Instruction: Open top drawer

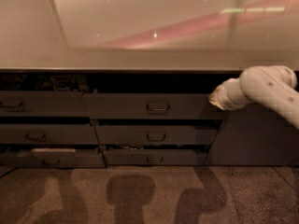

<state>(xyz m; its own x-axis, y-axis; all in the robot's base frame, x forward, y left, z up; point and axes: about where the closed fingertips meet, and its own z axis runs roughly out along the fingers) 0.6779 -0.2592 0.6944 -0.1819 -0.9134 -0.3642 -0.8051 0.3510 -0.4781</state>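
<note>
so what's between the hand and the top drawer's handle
In the camera view the hand sits at the right edge of the top drawer; from there to its pull handle there is only bare dark drawer front.

The end effector (216, 98) crowds the right end of the top drawer (121, 107); open space (154, 195) fronts its handle (158, 107).

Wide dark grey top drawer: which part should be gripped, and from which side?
Grip the small rounded-rectangle pull handle at the centre of the wide dark grey top drawer front, coming straight in from the front: the front is otherwise flat, so the handle is probably the only hold. The white arm's gripper sits at the drawer's right end, away from the handle.
</note>
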